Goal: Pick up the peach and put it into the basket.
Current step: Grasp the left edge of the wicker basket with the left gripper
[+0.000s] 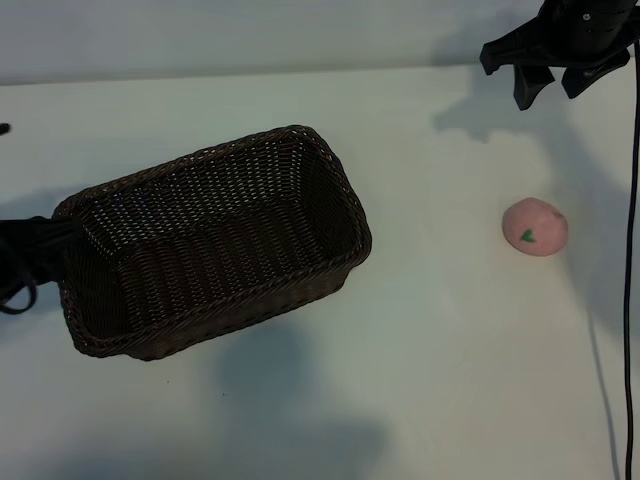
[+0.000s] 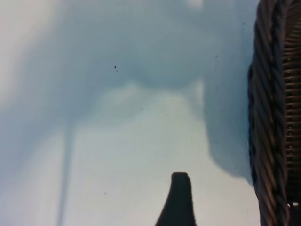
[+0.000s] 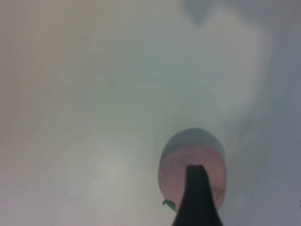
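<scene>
The peach (image 1: 535, 227) lies on the white tabletop (image 1: 430, 330), well apart from the basket (image 1: 212, 240) and clear of everything else. The right gripper (image 1: 556, 82) hangs above and behind it with its fingers spread and nothing between them; the left gripper (image 1: 22, 262) sits at the basket's far end, also spread and holding nothing. The peach looks light and a little soft (a smooth toy, probably), and being round it may roll or squirt out of a shallow pinch. The safest hold is likely from above, fingers straddling its widest middle, closing gently.
</scene>
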